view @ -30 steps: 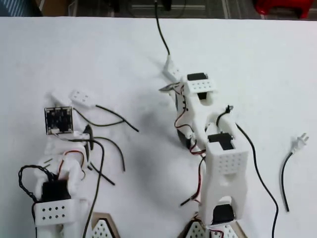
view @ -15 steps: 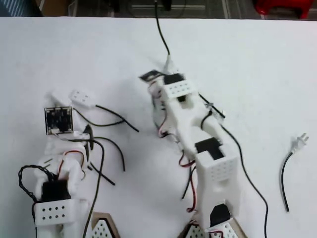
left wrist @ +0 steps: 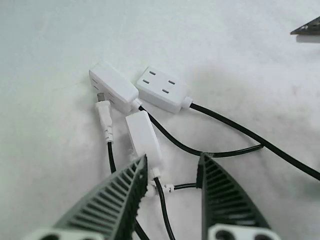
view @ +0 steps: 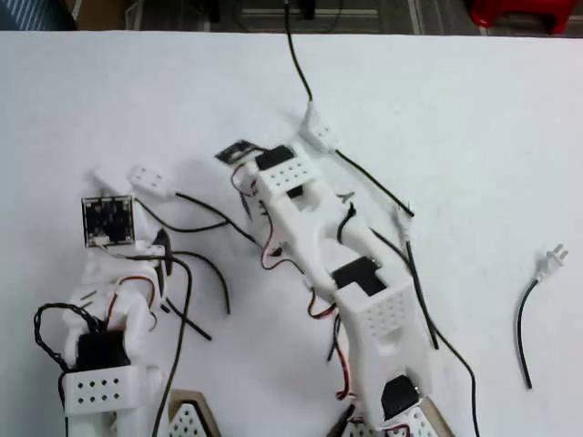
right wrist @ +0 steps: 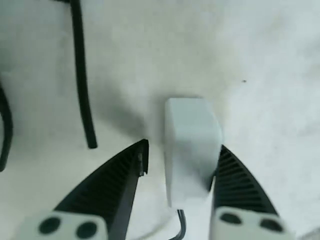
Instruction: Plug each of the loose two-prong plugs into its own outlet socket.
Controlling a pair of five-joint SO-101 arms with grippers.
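Cords and sockets lie scattered over a white counter [view: 474,100]. At nine o'clock, the left arm's dark ribbed pincer [left wrist: 170,166] hangs spread over a white oblong socket body on a black cord [left wrist: 142,134], apparently lined up to grip it. That body touches a white flat socket block [left wrist: 112,87], with a second white slotted socket block [left wrist: 162,89] just beside. A small white two-prong plug [left wrist: 104,117] meets the first block, not seated. The right arm's dark pincer [right wrist: 182,149], out toward eleven o'clock, is spread around a white boxy block [right wrist: 192,145] resting against one finger [right wrist: 235,190]; whether it is a plug or a socket cannot be told. A fourth white socket [view: 319,137] sits at twelve o'clock. A loose white two-prong plug on a black cord [view: 549,262] lies near the three o'clock edge, with open room around it, well apart from every socket.
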